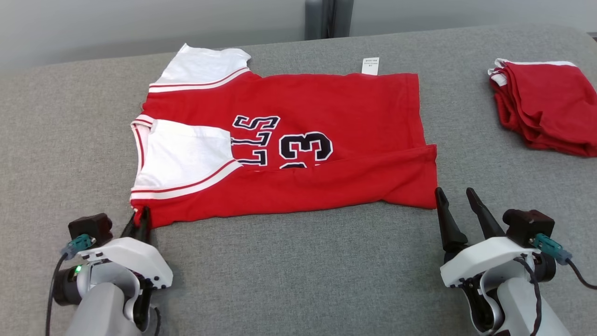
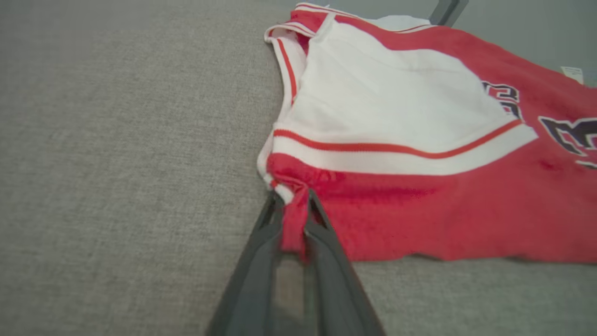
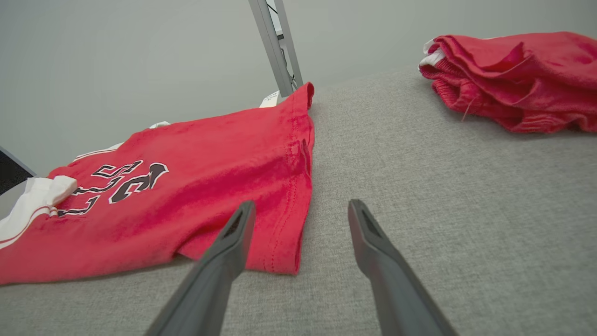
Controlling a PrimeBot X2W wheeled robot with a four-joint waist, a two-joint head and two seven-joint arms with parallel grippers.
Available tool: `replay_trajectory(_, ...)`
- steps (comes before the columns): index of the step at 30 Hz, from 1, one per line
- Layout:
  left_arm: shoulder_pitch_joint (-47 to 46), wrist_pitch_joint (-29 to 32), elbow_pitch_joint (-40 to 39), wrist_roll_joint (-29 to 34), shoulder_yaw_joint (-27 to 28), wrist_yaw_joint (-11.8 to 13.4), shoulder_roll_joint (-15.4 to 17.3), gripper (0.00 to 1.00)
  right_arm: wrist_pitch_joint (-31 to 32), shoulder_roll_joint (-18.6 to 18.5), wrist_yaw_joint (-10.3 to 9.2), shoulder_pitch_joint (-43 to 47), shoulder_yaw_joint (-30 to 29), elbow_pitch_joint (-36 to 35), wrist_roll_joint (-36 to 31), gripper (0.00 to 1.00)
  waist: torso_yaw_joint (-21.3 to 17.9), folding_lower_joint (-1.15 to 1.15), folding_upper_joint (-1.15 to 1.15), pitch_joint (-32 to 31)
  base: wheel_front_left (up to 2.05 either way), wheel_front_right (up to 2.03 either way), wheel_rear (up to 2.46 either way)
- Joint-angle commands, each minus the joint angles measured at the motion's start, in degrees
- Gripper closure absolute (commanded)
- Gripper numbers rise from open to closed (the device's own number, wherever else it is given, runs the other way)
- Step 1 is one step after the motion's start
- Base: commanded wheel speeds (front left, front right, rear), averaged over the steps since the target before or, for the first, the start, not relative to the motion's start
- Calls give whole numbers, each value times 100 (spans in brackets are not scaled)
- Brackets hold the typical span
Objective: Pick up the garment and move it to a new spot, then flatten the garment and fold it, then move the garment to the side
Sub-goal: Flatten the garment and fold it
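Observation:
The garment [image 1: 289, 140] is a red jersey with white sleeves and dark lettering, lying on the grey padded surface with its near edge folded up over the numbers. My left gripper [image 1: 140, 219] is at its near left corner. In the left wrist view, the garment [image 2: 419, 140] has a pinch of red cloth drawn up in my left gripper [image 2: 294, 200], whose dark fingers are shut on it. My right gripper [image 1: 454, 196] stands open just off the near right corner. In the right wrist view, my right gripper [image 3: 301, 207] has one finger over the hem of the garment [image 3: 186, 200] and holds nothing.
A stack of folded red clothes [image 1: 545, 107] lies at the far right of the grey surface [image 1: 298, 261], also seen as a red stack [image 3: 513, 79]. A metal post [image 1: 322, 18] rises behind the far edge. A white label [image 1: 370, 66] sticks out from the jersey's far side.

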Motion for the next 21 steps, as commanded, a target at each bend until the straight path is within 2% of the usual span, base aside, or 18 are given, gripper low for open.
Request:
replay_trajectory(1, -7, -113, -44, 4, -34, -16, -41, 100, 39, -29, 0, -143, -4, 164, -14, 0, 14, 0, 0, 21, 0, 0, 0)
replay_trajectory(8, -14, -413, -365, -50, -9, 14, -35, 100, 141, -29, 0, -478, 101, 890, 5, 0, 154, 0, 0, 53, 0, 0, 0)
replay_trajectory(15, 52, -540, -680, -100, 33, 82, 17, 100, 367, -22, 0, -750, 530, 1603, 409, 0, 272, 0, 0, 37, 0, 0, 0)
replay_trajectory(16, 65, -552, -709, -98, 25, 89, 18, 100, 379, -18, 0, -793, 591, 1686, 467, 9, 279, 0, 0, 34, 0, 0, 0)
replay_trajectory(17, 75, -563, -740, -101, 16, 84, 18, 100, 369, -17, 1, -834, 648, 1754, 513, 40, 287, 0, 0, 29, 0, 0, 0)
replay_trajectory(19, 101, -574, -803, -108, -2, 74, 10, 100, 327, -4, 1, -918, 778, 1863, 601, 75, 300, 0, 0, 9, 0, 0, 0)
replay_trajectory(20, 119, -579, -837, -114, -12, 79, 2, 100, 299, 1, 1, -953, 831, 1895, 647, 100, 303, 0, 0, -5, 0, 0, 0)
replay_trajectory(21, 143, -584, -874, -119, -18, 82, -1, 100, 279, -5, 1, -987, 869, 1936, 690, 100, 302, 0, 0, -21, 0, 0, 0)
